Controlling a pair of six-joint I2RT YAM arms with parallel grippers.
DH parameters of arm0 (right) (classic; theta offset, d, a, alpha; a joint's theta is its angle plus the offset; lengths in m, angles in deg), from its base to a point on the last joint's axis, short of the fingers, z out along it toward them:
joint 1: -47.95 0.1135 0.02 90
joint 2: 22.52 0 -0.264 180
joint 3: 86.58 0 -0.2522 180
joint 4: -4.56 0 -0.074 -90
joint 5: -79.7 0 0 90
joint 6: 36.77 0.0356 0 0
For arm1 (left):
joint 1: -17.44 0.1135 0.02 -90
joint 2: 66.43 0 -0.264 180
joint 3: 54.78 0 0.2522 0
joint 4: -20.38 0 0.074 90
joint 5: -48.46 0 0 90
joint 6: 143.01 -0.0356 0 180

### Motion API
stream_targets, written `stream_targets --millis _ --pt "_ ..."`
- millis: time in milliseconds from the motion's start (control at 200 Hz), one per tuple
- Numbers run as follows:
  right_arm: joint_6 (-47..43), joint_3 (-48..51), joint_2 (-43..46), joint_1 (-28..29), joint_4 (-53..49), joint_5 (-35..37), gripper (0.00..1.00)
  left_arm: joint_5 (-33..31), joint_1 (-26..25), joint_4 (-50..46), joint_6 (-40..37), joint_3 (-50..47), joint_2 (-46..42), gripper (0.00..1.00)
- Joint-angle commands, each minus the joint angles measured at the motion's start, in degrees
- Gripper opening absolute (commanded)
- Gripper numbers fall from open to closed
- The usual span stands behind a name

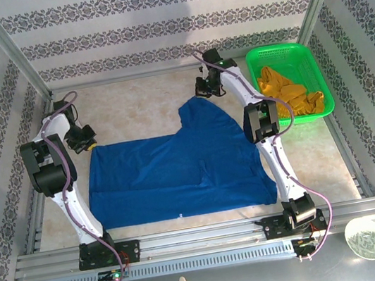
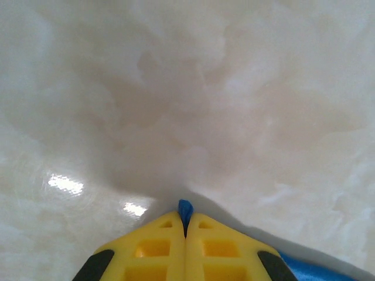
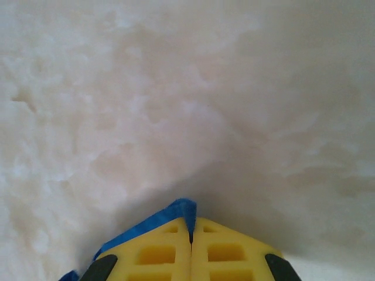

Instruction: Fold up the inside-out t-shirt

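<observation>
Blue t-shirt (image 1: pixel 178 174) lies spread flat on the worktop (image 1: pixel 138 102), mid-width and reaching toward the near edge. Left fingers (image 2: pixel 173 234) are clenched on a tip of cloth at the shirt's far left corner. Right fingers (image 3: pixel 176 234) are clenched on its far peak, toward the far edge. A green basket (image 1: pixel 277 50) in the far right corner holds a mustard garment (image 1: pixel 287 96).
</observation>
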Motion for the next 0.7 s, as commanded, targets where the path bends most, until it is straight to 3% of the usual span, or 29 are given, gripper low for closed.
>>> stream_targets --millis 0,190,694 --pt "1.0 1.4 9.7 -1.1 2.4 -3.0 0.0 1.4 0.6 0.1 -0.3 2.0 0.3 0.0" --pt "1.3 7.7 17.4 -1.0 4.4 -4.9 0.0 1.5 0.6 0.5 0.3 1.1 -1.3 0.0" --pt "3.2 40.4 38.7 -1.0 19.6 -7.3 0.0 3.4 1.9 3.9 0.8 -3.4 -4.8 0.0"
